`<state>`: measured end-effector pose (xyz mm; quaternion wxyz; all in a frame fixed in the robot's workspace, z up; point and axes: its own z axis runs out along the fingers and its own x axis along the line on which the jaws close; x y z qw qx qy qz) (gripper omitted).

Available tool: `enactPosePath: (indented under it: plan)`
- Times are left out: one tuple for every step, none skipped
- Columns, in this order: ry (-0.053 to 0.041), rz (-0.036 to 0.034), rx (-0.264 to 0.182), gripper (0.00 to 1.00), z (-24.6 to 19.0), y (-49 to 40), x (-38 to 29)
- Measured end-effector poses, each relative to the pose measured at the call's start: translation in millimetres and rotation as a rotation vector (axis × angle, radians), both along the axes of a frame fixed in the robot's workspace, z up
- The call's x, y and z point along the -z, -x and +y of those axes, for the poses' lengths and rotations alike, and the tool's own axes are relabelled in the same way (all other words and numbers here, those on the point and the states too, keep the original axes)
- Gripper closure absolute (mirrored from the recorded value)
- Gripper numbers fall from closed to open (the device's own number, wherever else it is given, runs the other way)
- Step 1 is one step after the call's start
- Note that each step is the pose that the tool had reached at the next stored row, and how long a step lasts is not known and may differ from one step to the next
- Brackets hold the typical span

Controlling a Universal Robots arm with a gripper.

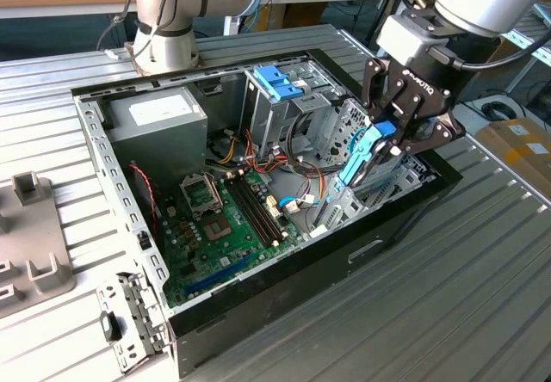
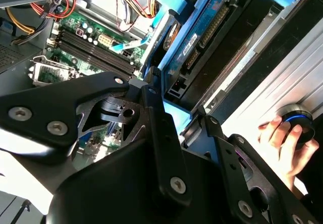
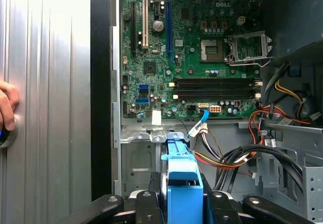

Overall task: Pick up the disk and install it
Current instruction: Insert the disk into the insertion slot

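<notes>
Currently the disk (image 1: 357,163) is held clamped in the gripper (image 1: 389,138) over the drive bay (image 1: 392,182); tilt could jam its rails against nearby cables (image 1: 297,186).

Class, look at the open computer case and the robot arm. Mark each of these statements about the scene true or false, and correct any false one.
1. The gripper is shut on the disk. True.
2. The disk lies flat on the motherboard. False: it is held on edge above the case's corner bay.
3. The computer case has its side open. True.
4. A hand rests inside the case. False: it is outside, on the table.
</notes>
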<state>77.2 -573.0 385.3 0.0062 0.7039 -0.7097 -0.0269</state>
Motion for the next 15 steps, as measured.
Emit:
enactPosePath:
  plan:
    - [0.0000,0.0000,0.000,0.63,0.0,0.0,1.2]
    - [0.0000,0.0000,0.000,0.63,0.0,0.0,2.0]
    - [0.0001,0.0000,0.000,0.63,0.0,0.0,2.6]
    - [0.0000,0.0000,0.000,0.63,0.0,0.0,3.8]
    - [-0.0001,0.0000,0.000,0.63,0.0,0.0,4.9]
    - [0.0001,0.0000,0.000,0.63,0.0,0.0,5.0]
    - [0.0001,0.0000,0.000,0.63,0.0,0.0,5.1]
    - [0.0000,0.0000,0.000,0.63,0.0,0.0,5.2]
    - [0.0000,0.0000,0.000,0.63,0.0,0.0,5.2]
    - [0.0000,0.0000,0.000,0.63,0.0,0.0,5.2]
    - [-0.0004,-0.0001,0.000,0.63,0.0,0.0,5.4]
    - [-0.0003,0.0000,0.000,0.56,0.0,0.0,5.4]
    - [-0.0002,0.0000,0.000,0.50,0.0,0.0,5.4]
    - [-0.0001,-0.0001,0.000,0.50,0.0,0.0,5.3]
    - [0.0000,0.0000,0.000,0.44,0.0,0.0,5.3]
